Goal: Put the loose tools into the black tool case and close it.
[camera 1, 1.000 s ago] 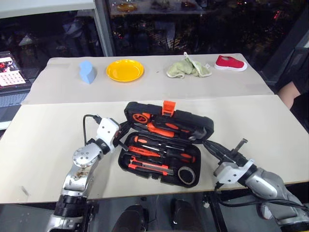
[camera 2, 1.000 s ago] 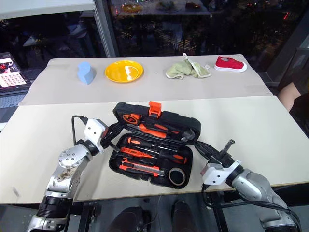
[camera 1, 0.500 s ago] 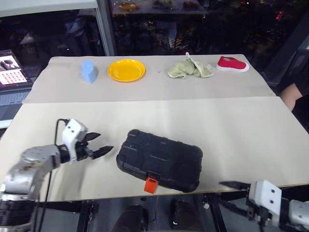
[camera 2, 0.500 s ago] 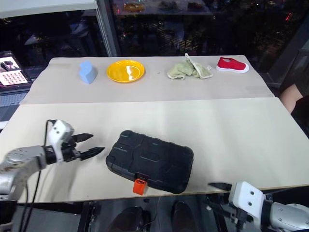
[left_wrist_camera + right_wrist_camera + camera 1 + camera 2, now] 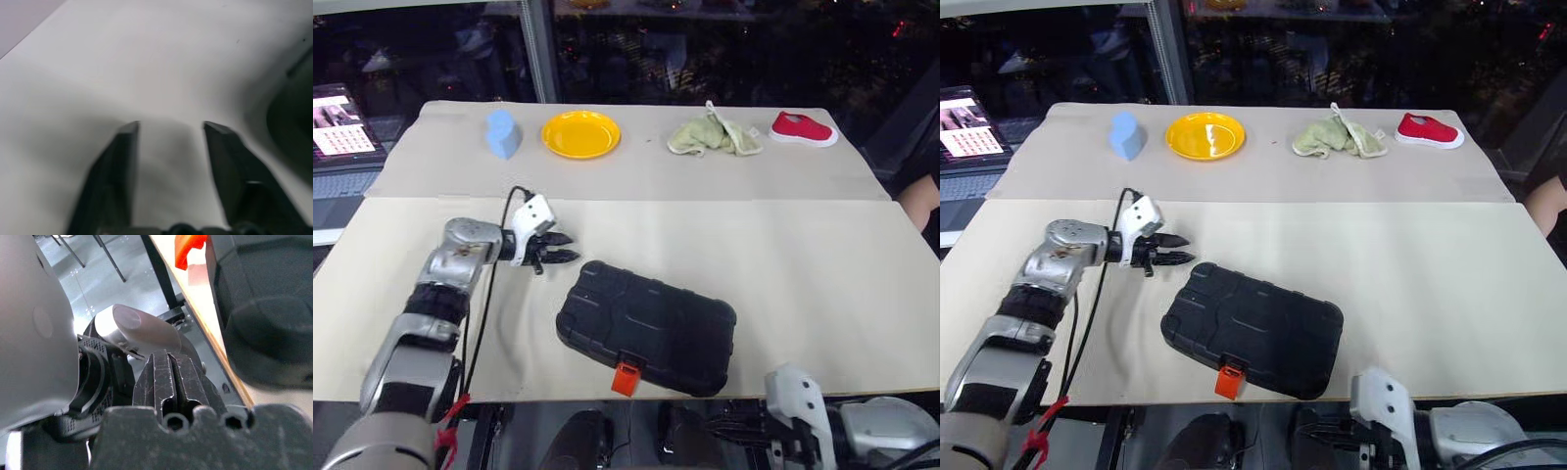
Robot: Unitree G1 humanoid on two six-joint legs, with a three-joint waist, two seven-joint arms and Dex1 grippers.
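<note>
The black tool case [image 5: 646,323] lies closed on the near table, ribbed shell up, its orange latch [image 5: 626,378] at the front edge. The loose tools are hidden. My left gripper [image 5: 563,252] hovers just off the case's far left corner, pointing toward it. In the left wrist view that left gripper [image 5: 171,128] is open with bare table between its fingers and the case [image 5: 293,112] dark to one side. My right gripper [image 5: 171,369] is shut on nothing out past the table's front edge, off the case's front right corner.
On the far table stand a blue block [image 5: 503,133], a yellow plate [image 5: 580,133], a green cloth [image 5: 715,137] and a red shoe [image 5: 803,127]. A lit screen [image 5: 340,108] is at the far left. A person's hand [image 5: 925,196] shows at the right edge.
The case, open with tools a second ago, is closed. My left gripper swung away, then in to the case's far left corner, jaws now partly open. My right gripper drew back past the table's front edge, still shut.
</note>
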